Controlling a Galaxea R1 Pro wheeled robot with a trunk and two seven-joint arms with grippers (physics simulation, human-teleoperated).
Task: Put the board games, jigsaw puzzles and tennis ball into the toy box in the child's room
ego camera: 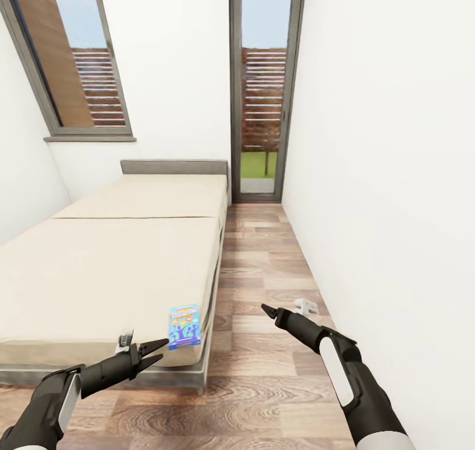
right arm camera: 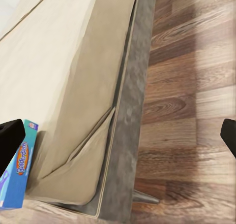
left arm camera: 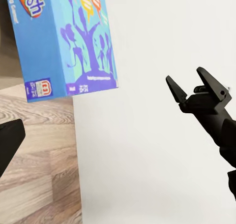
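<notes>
Ahead of the robot, in the head view, a narrow bedroom runs toward a tall glazed door [ego camera: 265, 87] in the far wall. A bed [ego camera: 112, 265] with a bare beige mattress occupies the left side; a strip of wooden floor [ego camera: 264, 344] lies open between the bed's right edge and the white wall [ego camera: 389, 173] on the right. A blue board game [ego camera: 184, 326] stands on the near right corner of the mattress, just at the edge, overhanging the bed frame. The left claw [ego camera: 157, 351] is low at the left, its fingers parted wide, tips close to the board game but apart from it. The right claw [ego camera: 267, 310] is extended over the open floor, well clear of bed and wall; its finger spread cannot be told here. A slanted window [ego camera: 79, 54] sits above the bed's head.

Left wrist view: the board game [left arm camera: 69, 42] is near, showing its blue printed face with a purple tree figure. One dark fingertip [left arm camera: 10, 140] shows at the frame's edge. The right claw [left arm camera: 196, 88] appears against the white wall with its two fingers moderately spread, holding nothing.

Right wrist view: the mattress corner and grey bed frame [right arm camera: 125, 125] run beside the floor [right arm camera: 196, 86]. The board game [right arm camera: 19, 167] rests on the mattress corner. Two dark fingertips [right arm camera: 11, 140] sit far apart at opposite frame edges, so this claw is wide.
</notes>
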